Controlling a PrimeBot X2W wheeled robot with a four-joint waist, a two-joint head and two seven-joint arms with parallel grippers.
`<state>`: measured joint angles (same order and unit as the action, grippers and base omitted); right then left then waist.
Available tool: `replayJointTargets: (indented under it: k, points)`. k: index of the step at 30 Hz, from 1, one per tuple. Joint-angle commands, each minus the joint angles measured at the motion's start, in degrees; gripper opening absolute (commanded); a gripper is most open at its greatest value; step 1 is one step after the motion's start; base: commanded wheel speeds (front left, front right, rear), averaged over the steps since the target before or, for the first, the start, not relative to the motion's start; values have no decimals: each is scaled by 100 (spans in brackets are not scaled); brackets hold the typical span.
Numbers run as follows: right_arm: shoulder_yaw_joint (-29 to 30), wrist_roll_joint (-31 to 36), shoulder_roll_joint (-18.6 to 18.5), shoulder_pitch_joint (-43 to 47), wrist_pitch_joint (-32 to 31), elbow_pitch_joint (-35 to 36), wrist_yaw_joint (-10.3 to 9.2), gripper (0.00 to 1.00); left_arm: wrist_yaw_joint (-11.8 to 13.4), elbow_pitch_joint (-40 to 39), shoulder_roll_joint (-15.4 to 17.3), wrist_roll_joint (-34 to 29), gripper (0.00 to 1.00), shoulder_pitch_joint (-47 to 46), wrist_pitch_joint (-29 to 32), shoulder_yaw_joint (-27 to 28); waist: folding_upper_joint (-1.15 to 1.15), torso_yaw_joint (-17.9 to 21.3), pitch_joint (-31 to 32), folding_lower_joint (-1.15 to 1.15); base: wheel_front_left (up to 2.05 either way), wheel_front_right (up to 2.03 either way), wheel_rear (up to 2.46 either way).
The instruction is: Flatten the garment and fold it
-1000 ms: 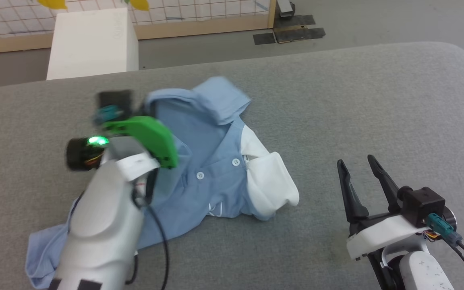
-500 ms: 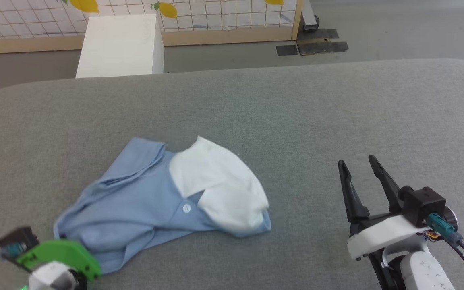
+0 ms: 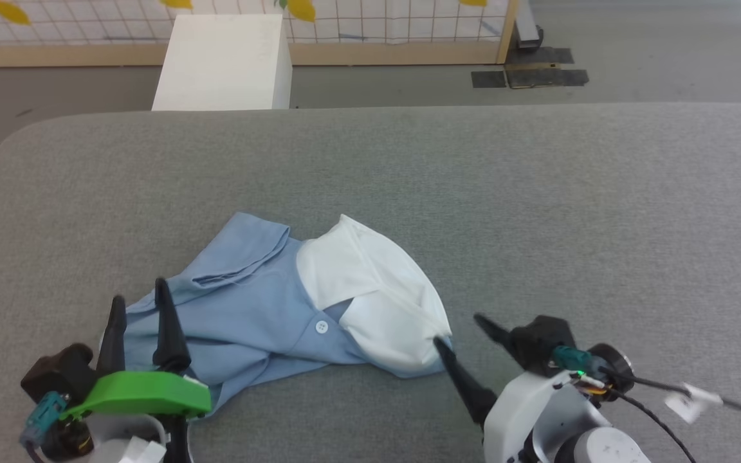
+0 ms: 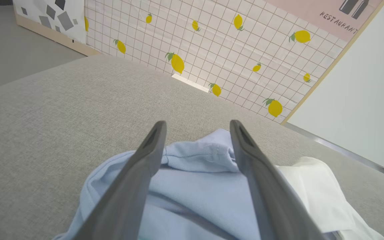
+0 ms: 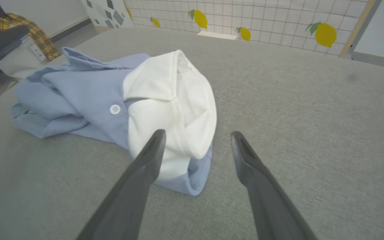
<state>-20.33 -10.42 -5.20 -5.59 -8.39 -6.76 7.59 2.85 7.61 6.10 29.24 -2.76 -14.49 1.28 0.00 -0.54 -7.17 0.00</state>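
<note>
A crumpled light blue short-sleeved cotton shirt (image 3: pixel 248 321) lies bunched in the lower centre-left of the head view on a wide grey fabric-covered surface (image 3: pixel 538 193). Its white collar part (image 3: pixel 370 289) is turned over the right end, with a small white button (image 3: pixel 321 326) just left of it. At the lower left of the frame, above a green bracket (image 3: pixel 145 393), the left gripper (image 3: pixel 139 294) has its two dark fingers spread wide, tips over the shirt's left edge. The left wrist view shows blue cloth (image 4: pixel 192 186) beneath and between those fingers, and nothing is clamped. At the lower right the right gripper (image 3: pixel 457 329) leans toward the left, its jaws equally wide and empty. One fingertip lies at the white part's lower right edge, and whether it touches cannot be told. A white box (image 3: pixel 222 64) stands beyond the surface at the upper left, in front of a lemon-print grid wall (image 3: pixel 377 16).
</note>
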Motion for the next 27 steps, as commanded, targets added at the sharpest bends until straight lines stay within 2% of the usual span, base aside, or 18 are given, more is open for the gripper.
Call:
replayJointTargets:
  k: [1, 5, 7, 12, 16, 17, 18, 19, 20, 22, 27]
  points:
    - [-101, -131, -121, 52, -281, 22, -10, 100, -92, -149, -73, -197, 100, -112, -46, 27, 0, -96, -73, 0, 0, 0, 0]
    - [-304, -263, -270, 19, -1065, 39, -10, 100, -264, -373, -235, -582, 100, -165, -49, 38, 0, -238, -187, 0, 0, 0, 0]
    - [-374, -270, -297, -47, -1233, 64, -10, 100, -302, -418, -281, -669, 100, -204, -50, 2, 0, -320, -259, 0, 0, 0, 0]
    - [-664, -231, -398, -324, -1371, -2, -10, 100, -403, -441, -316, -821, 100, -359, -50, -78, 0, -494, -459, 0, 0, 0, 0]
    - [-687, -122, -406, -552, -1380, -202, -10, 100, -383, -454, -320, -850, 100, -432, -50, -219, 0, -586, -560, 0, 0, 0, 0]
    - [-679, -115, -390, -584, -1380, -243, -10, 30, -378, -448, -320, -847, 100, -441, -50, -239, 0, -597, -567, 0, 0, 0, 0]
    - [-702, -122, -379, -614, -1371, -266, -10, 0, -371, -442, -321, -844, 100, -451, -51, -256, 0, -608, -566, 0, 0, 0, 0]
    - [-674, -149, -355, -637, -1329, -272, -10, 0, -363, -435, -321, -845, 100, -455, -51, -270, 0, -615, -553, 0, 0, 0, 0]
    - [-270, -119, -272, -654, -998, -178, -10, 0, -337, -423, -321, -830, 100, -409, -51, -280, 0, -595, -445, 0, 0, 0, 0]
    - [188, -13, -206, -615, -761, -36, -10, 0, -319, -408, -321, -840, 100, -349, -51, -264, 0, -554, -335, 0, 0, 0, 0]
    - [1434, 547, -214, -475, -539, 596, -10, 0, -308, -357, -322, -867, 100, -230, -51, -240, 0, -423, -56, 0, 0, 0, 0]
